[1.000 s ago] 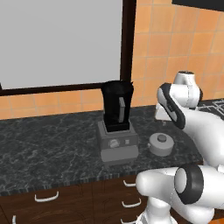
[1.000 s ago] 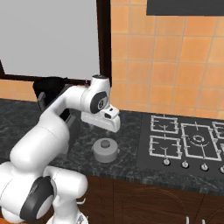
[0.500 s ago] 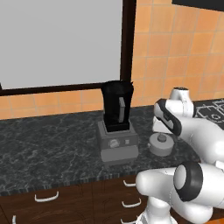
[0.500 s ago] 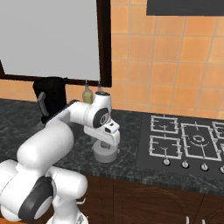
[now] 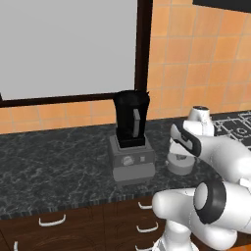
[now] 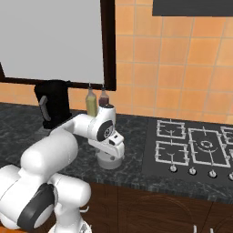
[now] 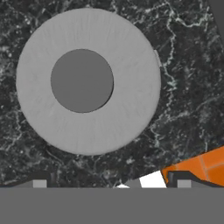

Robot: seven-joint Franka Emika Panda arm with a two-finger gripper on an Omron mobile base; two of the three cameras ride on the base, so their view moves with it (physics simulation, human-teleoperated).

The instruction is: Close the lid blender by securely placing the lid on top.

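The lid (image 7: 88, 81) lay flat on the dark marbled table (image 5: 54, 166), knob up, in the upper left of the hand view; in the left base view it sat at centre right, just beside the blender (image 5: 131, 138) and apart from it. It was not yet on the jar, whose black rim stood open at the top, so the closing part of the task had not begun.

The gripper (image 7: 109, 181) hung directly above the lid, pointed straight down at it. That posture made sense as an approach for a top-down grasp: the lid is a low disc with a raised round knob at its centre, and from above the fingers can close either on the knob or across the rim. In the hand view the two dark fingertips (image 7: 40, 180) rose at the bottom edge, well apart and with nothing between them, so the fingers were spread and empty. The lid's centre sat above and left of the midpoint between them in that view, which suggested the hand needed some further centring before it descended.

In the right base view the arm's wrist covered most of the lid (image 6: 109, 161) at centre frame, low over the table, with the blender (image 6: 53, 103) at the left edge and two bottles (image 6: 92, 101) behind the arm near the wall. The stove (image 6: 193, 148) lay to the right, well clear of the work.
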